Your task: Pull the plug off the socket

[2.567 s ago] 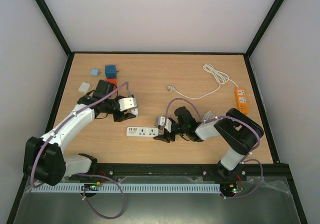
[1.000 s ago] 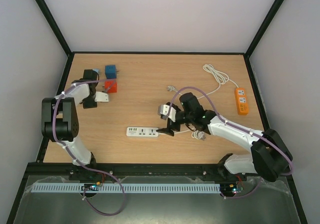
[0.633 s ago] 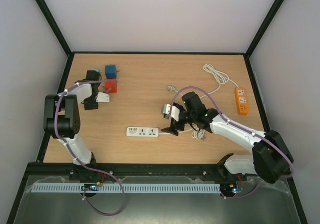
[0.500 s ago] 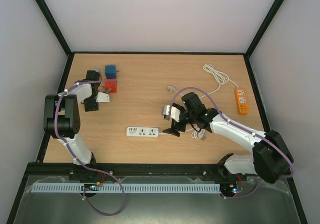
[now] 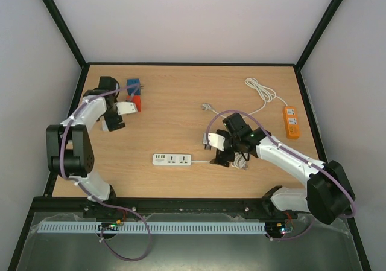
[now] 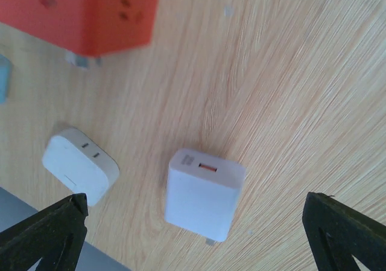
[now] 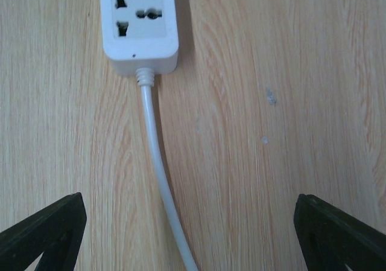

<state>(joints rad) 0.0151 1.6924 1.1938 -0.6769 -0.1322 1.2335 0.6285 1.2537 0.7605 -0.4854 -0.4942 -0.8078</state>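
Note:
The white plug (image 6: 205, 194), a square charger with an orange port, lies loose on the wood. My left gripper (image 6: 193, 230) is open above it, with one fingertip on either side and neither touching it. In the top view the left gripper (image 5: 112, 122) is at the far left and hides the plug. The socket, a white power strip (image 5: 172, 159), lies mid-table with nothing plugged into the end that shows (image 7: 139, 23). My right gripper (image 5: 222, 158) is open over the strip's white cable (image 7: 158, 162), just right of the strip.
A red cube socket (image 5: 135, 104) and a blue cube (image 5: 133, 86) sit beside the left gripper. A small white adaptor (image 6: 79, 165) lies near the plug. An orange power strip (image 5: 291, 122) and a coiled white cord (image 5: 259, 93) are at the right.
My left gripper has opened and the white plug now lies free on the table. My right gripper has drawn back to the right, away from the power strip's end.

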